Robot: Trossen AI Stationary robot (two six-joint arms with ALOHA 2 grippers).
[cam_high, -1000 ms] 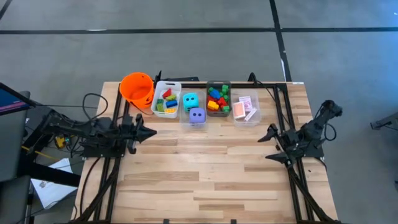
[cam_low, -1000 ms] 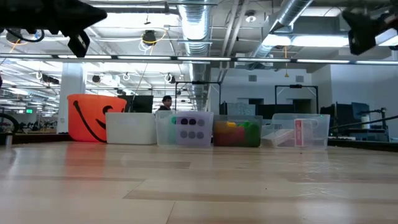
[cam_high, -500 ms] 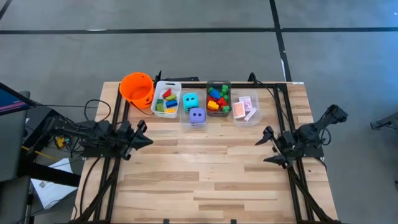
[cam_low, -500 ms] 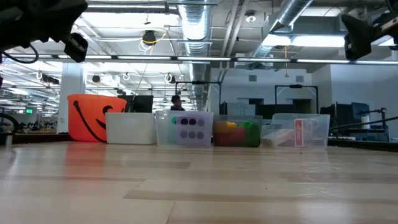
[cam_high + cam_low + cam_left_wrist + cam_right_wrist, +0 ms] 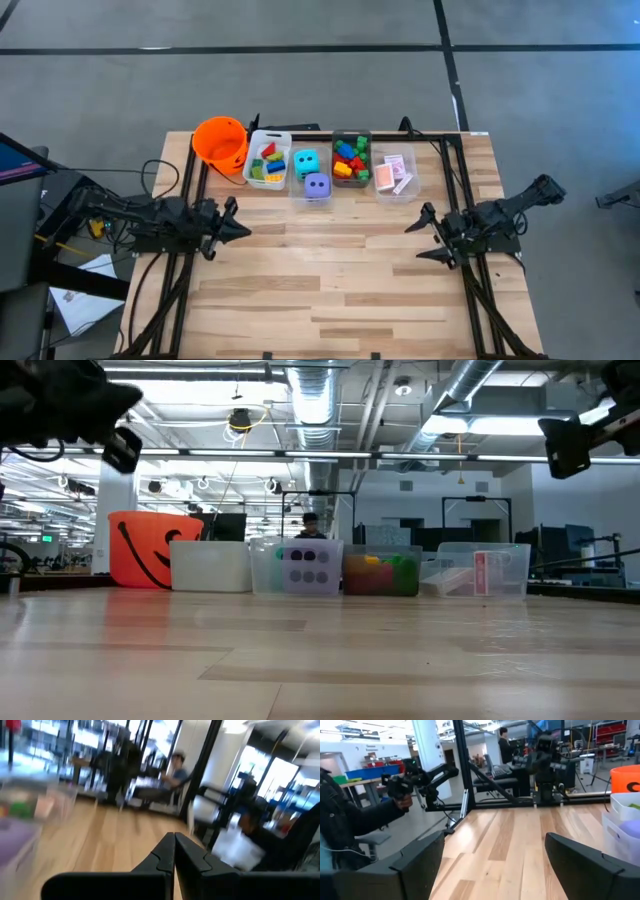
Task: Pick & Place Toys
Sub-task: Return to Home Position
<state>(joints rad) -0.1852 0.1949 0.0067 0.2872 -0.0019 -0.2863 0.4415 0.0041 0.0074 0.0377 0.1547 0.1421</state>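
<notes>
The toys lie in a row of bins at the table's far edge. Coloured bricks fill a white bin (image 5: 267, 161) and a dark grey bin (image 5: 351, 158). A teal die (image 5: 306, 160) and a purple die (image 5: 316, 185) share a clear bin. Red-backed cards (image 5: 392, 173) lie in the right-hand bin. My left gripper (image 5: 243, 231) hovers shut and empty over the table's left part, its fingers together in the left wrist view (image 5: 174, 851). My right gripper (image 5: 424, 235) hovers open and empty over the right part, its fingers wide apart (image 5: 495, 870).
An orange bucket (image 5: 220, 140) stands left of the bins at the far left. The wooden table top (image 5: 330, 270) between the two arms and in front of the bins is bare. People sit or stand in the room beyond the table (image 5: 310, 525).
Both grippers have gone a little toward the table's near edge and down. My left gripper stays shut and my right gripper stays open. A person in the room behind the bins has walked to the right.
</notes>
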